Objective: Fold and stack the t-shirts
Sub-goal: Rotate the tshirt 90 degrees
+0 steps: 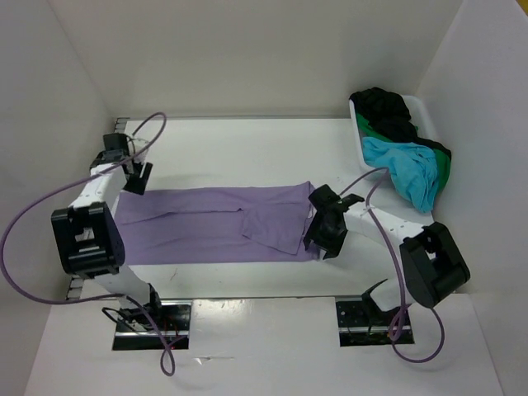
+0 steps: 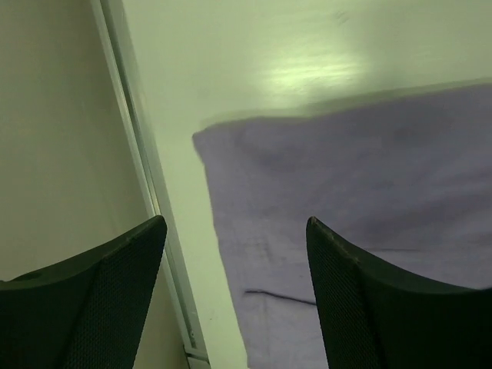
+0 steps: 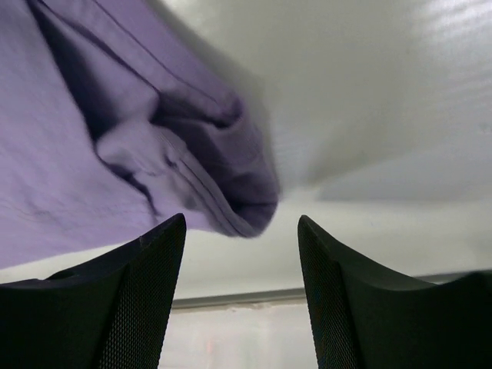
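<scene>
The lavender shirt [image 1: 206, 224] lies partly folded into a long band on the tabletop [image 1: 247, 148], left of the white bin [image 1: 418, 106]. The turquoise shirt [image 1: 408, 169], green shirt [image 1: 443, 169] and black shirt [image 1: 388, 111] sit heaped and unfolded in that bin. The left fingers [image 2: 115, 292] and right fingers [image 3: 138, 292] are spread and hold nothing.

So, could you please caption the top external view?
Lavender t-shirt lies flat between the open left tool and right tool; other shirts fill the bin.

Robotics lab cell — bare white walls [image 1: 247, 49] around a white table [image 1: 247, 157] — robot arms [image 1: 87, 238] bolted on
</scene>
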